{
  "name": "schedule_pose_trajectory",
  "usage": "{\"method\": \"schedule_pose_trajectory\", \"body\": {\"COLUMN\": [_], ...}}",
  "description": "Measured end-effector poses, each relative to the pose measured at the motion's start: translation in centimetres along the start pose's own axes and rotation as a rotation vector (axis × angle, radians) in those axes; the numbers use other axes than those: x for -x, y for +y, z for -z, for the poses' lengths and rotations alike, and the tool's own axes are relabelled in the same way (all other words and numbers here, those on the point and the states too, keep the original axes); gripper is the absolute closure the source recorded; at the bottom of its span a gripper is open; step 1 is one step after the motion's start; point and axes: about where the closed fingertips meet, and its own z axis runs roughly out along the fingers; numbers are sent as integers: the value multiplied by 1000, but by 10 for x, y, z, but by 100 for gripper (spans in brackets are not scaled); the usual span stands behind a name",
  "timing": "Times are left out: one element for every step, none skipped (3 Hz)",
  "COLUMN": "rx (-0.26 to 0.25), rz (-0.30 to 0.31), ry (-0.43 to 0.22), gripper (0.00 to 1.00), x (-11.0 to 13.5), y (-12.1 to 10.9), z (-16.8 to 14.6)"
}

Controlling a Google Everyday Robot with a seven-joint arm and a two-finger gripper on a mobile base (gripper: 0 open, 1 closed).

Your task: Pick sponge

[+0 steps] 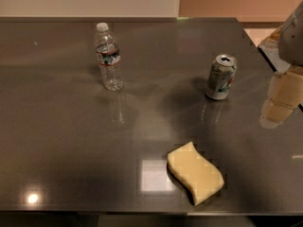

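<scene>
The sponge [195,172] is a pale yellow foam block with wavy sides. It lies flat on the dark grey table [66,141] near the front edge, right of centre. My gripper [280,103] hangs at the right edge of the view, above the table, with cream segmented fingers pointing down. It is well to the right of the sponge and farther back, touching nothing. It holds nothing.
An opened soda can [220,77] stands upright behind the sponge, left of the gripper. A clear plastic water bottle [108,56] stands upright at the back left. The table's right edge runs diagonally near the gripper.
</scene>
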Motion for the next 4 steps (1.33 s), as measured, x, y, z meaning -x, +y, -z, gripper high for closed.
{"method": "schedule_pose_trajectory", "body": {"rx": [0, 15, 39, 61], "rz": [0, 43, 120, 224], "ry": [0, -16, -50, -85], "gripper": [0, 0, 0, 0], "x": [0, 10, 27, 45], "y": [0, 11, 36, 68], "z": [0, -2, -9, -26]}}
